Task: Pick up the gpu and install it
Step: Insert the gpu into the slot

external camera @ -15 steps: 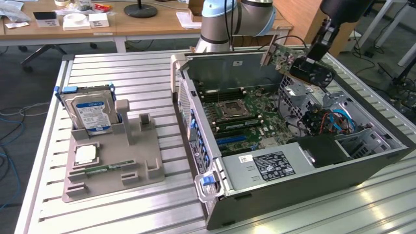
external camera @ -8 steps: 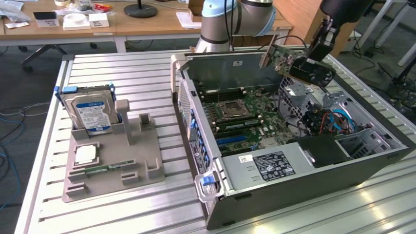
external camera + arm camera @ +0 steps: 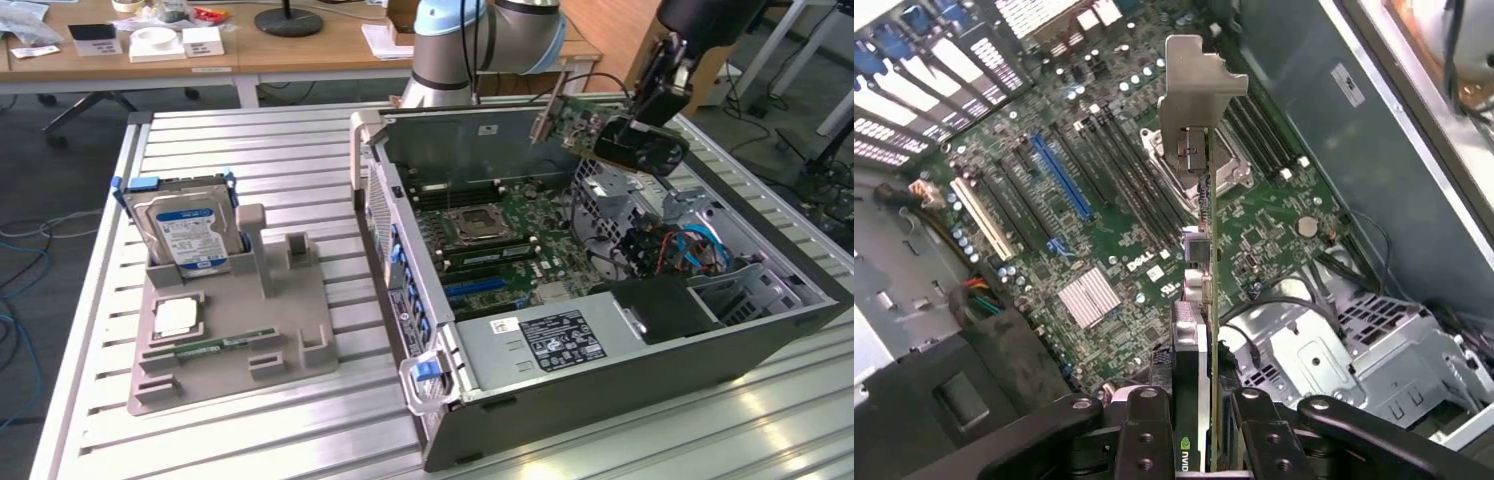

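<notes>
Now I am holding the gpu (image 3: 583,120) over the open case (image 3: 641,390), at the exterior view's far right
My gripper (image 3: 1194,425) jaws are clamping its near end, its long axis running straight out from them to the bracket (image 3: 1194,90), with the motherboard (image 3: 1094,230) lying beyond

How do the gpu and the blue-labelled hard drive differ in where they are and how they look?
The gpu hangs above the open computer case, clamped in the gripper; the hard drive stands in the grey holder. The gpu shows a green circuit board with a silver bracket; the hard drive is silver with a blue label. Both are flat, rectangular parts.
</notes>
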Robot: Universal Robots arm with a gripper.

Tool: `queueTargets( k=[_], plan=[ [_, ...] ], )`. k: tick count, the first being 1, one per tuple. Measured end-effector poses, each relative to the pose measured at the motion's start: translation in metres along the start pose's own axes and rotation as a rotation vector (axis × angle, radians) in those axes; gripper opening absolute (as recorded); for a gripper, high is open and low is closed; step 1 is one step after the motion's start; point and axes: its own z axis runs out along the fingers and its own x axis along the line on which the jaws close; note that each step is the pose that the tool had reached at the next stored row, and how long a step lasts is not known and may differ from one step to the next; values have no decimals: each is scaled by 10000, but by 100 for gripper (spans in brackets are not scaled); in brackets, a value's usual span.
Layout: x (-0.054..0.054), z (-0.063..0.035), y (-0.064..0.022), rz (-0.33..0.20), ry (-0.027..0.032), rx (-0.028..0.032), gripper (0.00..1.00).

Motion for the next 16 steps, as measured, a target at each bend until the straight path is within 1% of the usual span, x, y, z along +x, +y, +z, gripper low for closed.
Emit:
queueTargets(
  k=[11, 12, 16],
  plan=[
    [0, 0, 0, -1218, 83, -45, 27],
    [0, 0, 0, -1432, 97, -53, 27],
    [0, 0, 0, -1870, 128, -70, 27]
  ],
)
